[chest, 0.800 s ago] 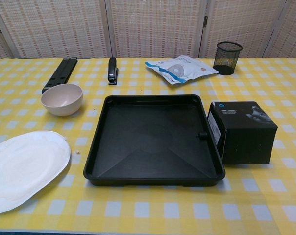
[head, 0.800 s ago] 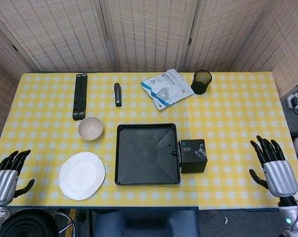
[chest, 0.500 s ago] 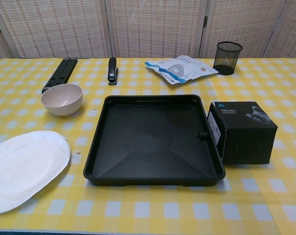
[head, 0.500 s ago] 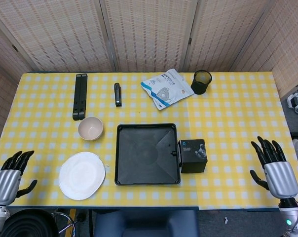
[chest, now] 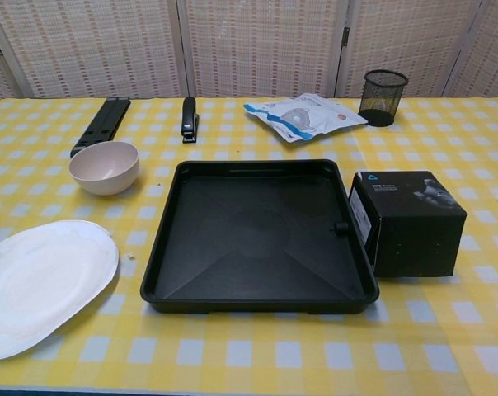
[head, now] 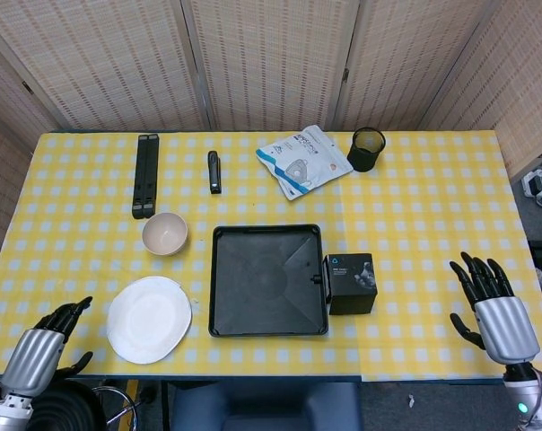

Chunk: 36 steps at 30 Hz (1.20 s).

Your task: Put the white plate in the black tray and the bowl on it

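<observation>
The white plate (head: 149, 318) (chest: 36, 280) lies flat near the table's front left edge. Behind it stands the beige bowl (head: 165, 233) (chest: 104, 166), upright and holding nothing. The black tray (head: 267, 279) (chest: 260, 235) sits in the middle, with nothing in it. My left hand (head: 45, 347) hovers at the front left corner, left of the plate, fingers apart and holding nothing. Over the front right edge my right hand (head: 489, 303) is spread open, far from the tray. Neither hand shows in the chest view.
A black box (head: 351, 283) (chest: 407, 221) stands against the tray's right side. At the back lie a black folded stand (head: 145, 174), a stapler (head: 214, 171), a packet of masks (head: 303, 160) and a mesh pen cup (head: 367, 147).
My left hand has moved right and toward the front edge, closer to the plate. My right hand shifted slightly left. Plate, bowl and tray have not moved.
</observation>
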Each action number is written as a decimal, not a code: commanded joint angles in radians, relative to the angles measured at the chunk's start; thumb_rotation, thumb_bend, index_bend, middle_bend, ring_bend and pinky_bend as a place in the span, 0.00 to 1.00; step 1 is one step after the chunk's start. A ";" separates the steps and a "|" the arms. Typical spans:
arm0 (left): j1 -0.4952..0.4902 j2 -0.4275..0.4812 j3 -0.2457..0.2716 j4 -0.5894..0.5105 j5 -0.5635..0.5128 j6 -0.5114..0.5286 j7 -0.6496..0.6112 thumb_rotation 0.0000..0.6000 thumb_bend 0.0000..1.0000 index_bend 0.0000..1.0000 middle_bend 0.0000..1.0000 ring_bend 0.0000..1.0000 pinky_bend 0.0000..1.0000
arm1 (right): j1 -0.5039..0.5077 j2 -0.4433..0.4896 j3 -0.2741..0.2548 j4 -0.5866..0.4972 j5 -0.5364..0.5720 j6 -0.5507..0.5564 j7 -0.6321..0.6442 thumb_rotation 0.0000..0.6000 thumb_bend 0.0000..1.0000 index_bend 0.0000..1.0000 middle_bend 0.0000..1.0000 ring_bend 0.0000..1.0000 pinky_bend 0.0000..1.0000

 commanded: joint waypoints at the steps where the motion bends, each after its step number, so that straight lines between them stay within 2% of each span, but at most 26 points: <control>1: 0.031 -0.071 0.007 0.044 0.047 0.063 0.054 1.00 0.28 0.13 0.60 0.50 0.60 | 0.000 0.004 0.001 -0.003 0.000 0.003 0.004 1.00 0.33 0.00 0.00 0.00 0.00; 2: 0.035 -0.088 0.013 0.061 0.069 0.079 0.050 1.00 0.28 0.18 0.71 0.60 0.67 | -0.001 0.005 0.002 -0.003 -0.001 0.006 0.006 1.00 0.33 0.00 0.00 0.00 0.00; 5: 0.045 -0.137 0.028 0.127 0.115 0.111 0.020 1.00 0.28 0.33 0.93 0.81 0.85 | -0.003 0.007 0.003 -0.001 -0.006 0.014 0.014 1.00 0.33 0.00 0.00 0.00 0.00; 8: 0.048 -0.175 0.041 0.173 0.132 0.115 -0.010 1.00 0.28 0.45 1.00 0.93 0.97 | -0.002 0.006 0.002 -0.001 -0.003 0.009 0.014 1.00 0.33 0.00 0.00 0.00 0.00; 11: 0.046 -0.193 0.057 0.181 0.128 0.086 -0.020 1.00 0.28 0.48 1.00 0.98 1.00 | 0.001 0.006 -0.002 -0.006 -0.003 -0.002 0.008 1.00 0.33 0.00 0.00 0.00 0.00; 19: 0.068 -0.301 0.046 0.260 0.122 0.103 0.022 1.00 0.28 0.52 1.00 1.00 1.00 | 0.003 0.011 -0.003 -0.012 0.005 -0.015 0.005 1.00 0.33 0.00 0.00 0.00 0.00; 36: 0.057 -0.403 0.054 0.377 0.110 0.057 0.030 1.00 0.29 0.52 1.00 1.00 1.00 | -0.001 0.025 -0.005 -0.024 0.009 -0.017 0.005 1.00 0.33 0.00 0.00 0.00 0.00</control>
